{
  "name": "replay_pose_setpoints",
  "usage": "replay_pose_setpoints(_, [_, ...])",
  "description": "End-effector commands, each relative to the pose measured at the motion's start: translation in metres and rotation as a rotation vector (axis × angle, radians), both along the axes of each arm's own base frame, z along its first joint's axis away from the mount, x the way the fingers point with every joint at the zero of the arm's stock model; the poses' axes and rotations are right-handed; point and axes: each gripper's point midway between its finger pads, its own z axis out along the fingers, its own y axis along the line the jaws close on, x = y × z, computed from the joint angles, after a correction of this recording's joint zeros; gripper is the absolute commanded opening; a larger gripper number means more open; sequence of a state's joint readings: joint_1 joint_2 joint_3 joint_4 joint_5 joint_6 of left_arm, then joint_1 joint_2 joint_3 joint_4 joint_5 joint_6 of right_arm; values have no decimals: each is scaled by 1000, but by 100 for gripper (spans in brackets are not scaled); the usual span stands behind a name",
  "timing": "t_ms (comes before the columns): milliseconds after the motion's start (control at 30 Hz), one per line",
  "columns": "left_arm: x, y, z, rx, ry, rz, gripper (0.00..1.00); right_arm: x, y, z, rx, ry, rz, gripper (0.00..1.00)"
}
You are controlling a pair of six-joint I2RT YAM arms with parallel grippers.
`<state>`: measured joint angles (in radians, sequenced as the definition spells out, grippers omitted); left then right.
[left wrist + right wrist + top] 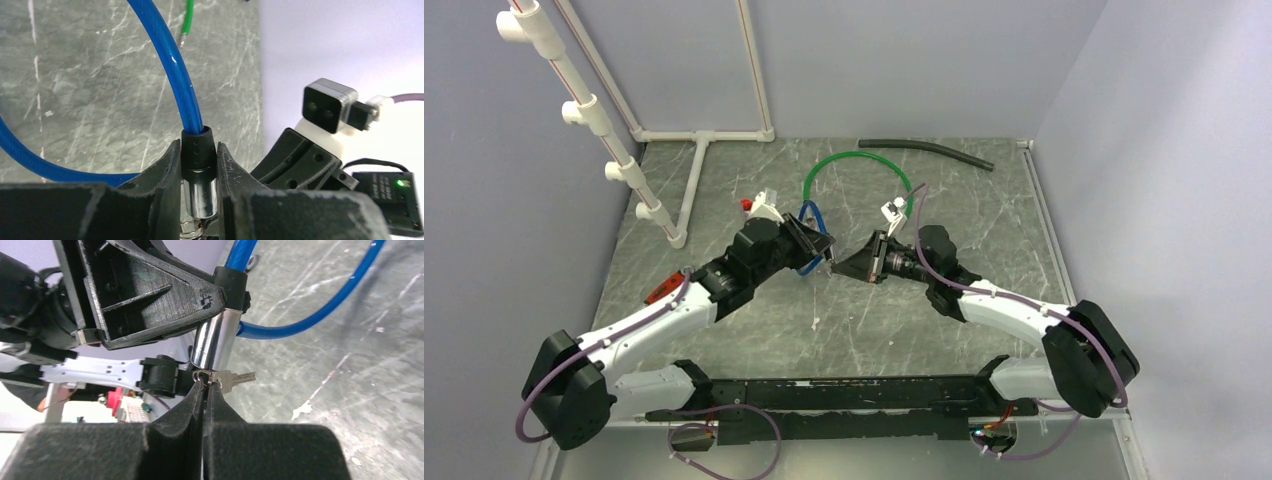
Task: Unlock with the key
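Holding the lock (215, 342) in the air above the middle of the table (984, 240), between the two grippers. Clamped there by the left gripper (199, 167), one finger (165, 175) on each side of the black collar and the chrome barrel, both touching it. In the right wrist view, barrel tilted, collar on top, lower end toward the camera. Coming out of the collar, a blue cable (175, 65), rising and then curving round in a loop close to the left gripper.

Hanging at the lower end of the barrel, the key (235, 379), small and silver, with its blade pointing sideways to the right. Pinched at its ring end by the right gripper (204, 390), fingertips (192, 405) pressed tight together just under the barrel end. Cannot tell whether the tips touch the barrel itself. Cannot tell either whether another key sits inside the keyhole.

Facing each other in the top view, both grippers, tips nearly meeting at the lock.

Behind them on the table, a green cable (859, 153) lying in an arch, one end near the right wrist. Farther back, near the wall, a black hose (924, 146). At the back left, a white pipe frame (704, 134), well apart from the lock.
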<state>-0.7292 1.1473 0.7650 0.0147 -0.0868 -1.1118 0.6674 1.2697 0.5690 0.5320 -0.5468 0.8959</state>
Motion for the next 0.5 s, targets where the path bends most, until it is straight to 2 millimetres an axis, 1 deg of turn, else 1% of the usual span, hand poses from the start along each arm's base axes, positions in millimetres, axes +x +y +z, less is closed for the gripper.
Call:
replay_pose_setpoints(0, [-7, -10, 57, -181, -179, -63, 0, -12, 6, 75, 250, -149, 103, 0])
replay_pose_setpoints(33, [-10, -9, 57, -196, -198, -70, 0, -14, 5, 81, 270, -156, 110, 0])
replay_pose_setpoints(67, [-12, -8, 66, -227, -234, -73, 0, -15, 4, 87, 291, -163, 116, 0])
replay_pose_setpoints(100, [-15, -6, 70, -248, -256, -75, 0, -15, 2, 93, 308, -170, 115, 0])
replay_pose_setpoints(200, [-21, 2, 78, -293, -303, -60, 0, -13, -3, 103, 364, -162, 104, 0])
replay_pose_setpoints(233, [-23, 5, 81, -309, -320, -58, 0, -14, -7, 110, 407, -175, 104, 0])
replay_pose_setpoints(333, [-29, 11, 86, -362, -372, -56, 0, -17, -12, 122, 511, -168, 125, 0])
replay_pose_setpoints(400, [-33, 13, 89, -394, -409, -60, 0, -17, -12, 124, 579, -143, 144, 0])
replay_pose_setpoints(467, [-36, 14, 88, -406, -422, -67, 0, -18, -13, 132, 658, -116, 184, 0])
